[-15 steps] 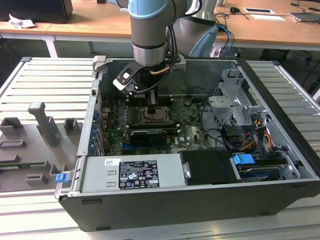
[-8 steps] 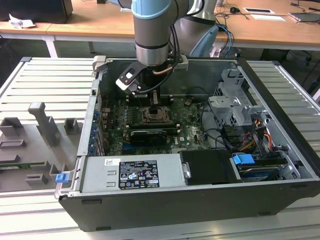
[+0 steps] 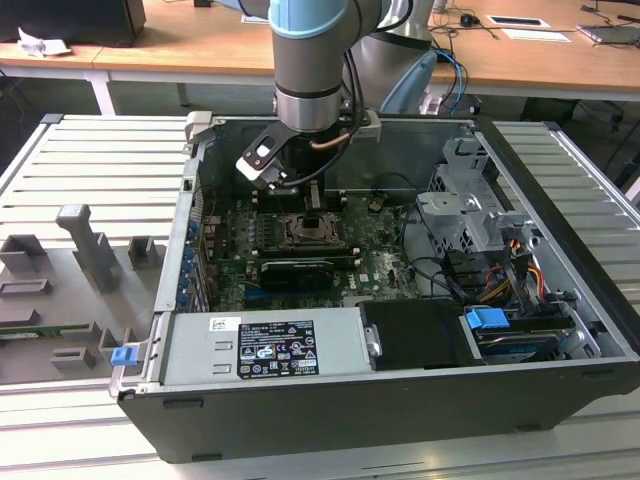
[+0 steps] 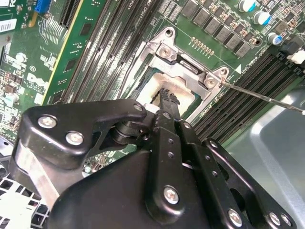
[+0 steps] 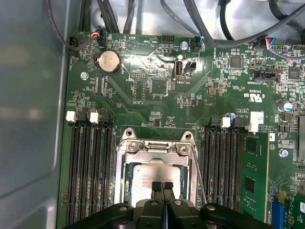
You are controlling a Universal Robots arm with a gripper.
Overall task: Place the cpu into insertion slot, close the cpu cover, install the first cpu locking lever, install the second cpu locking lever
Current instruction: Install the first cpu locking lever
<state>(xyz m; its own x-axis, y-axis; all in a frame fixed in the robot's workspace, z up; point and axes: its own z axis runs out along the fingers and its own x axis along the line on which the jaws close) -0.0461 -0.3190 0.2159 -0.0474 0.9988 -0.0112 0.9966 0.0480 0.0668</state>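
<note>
In the exterior view my gripper (image 3: 311,192) hangs inside the open computer case, just above the insertion slot (image 3: 312,229) on the green board. The first wrist view has the pale silver cpu (image 5: 151,172) lying in the slot, with the cpu cover (image 5: 157,149) lying flat around it as a silvery frame. My gripper (image 5: 161,185) is shut with nothing between its black fingertips, and its tip is over the cpu's middle. In the second wrist view the gripper (image 4: 167,95) points at the cpu (image 4: 153,90). A thin wire locking lever (image 5: 199,179) (image 4: 267,98) stands loose beside the socket.
Long black memory slots (image 5: 88,171) flank the socket on both sides. A black card (image 3: 296,271) lies in front of it, then the silver power supply (image 3: 270,345). A drive cage (image 3: 470,215) and cables (image 3: 500,275) fill the exterior view's right. Grey fixtures (image 3: 85,250) stand outside the case.
</note>
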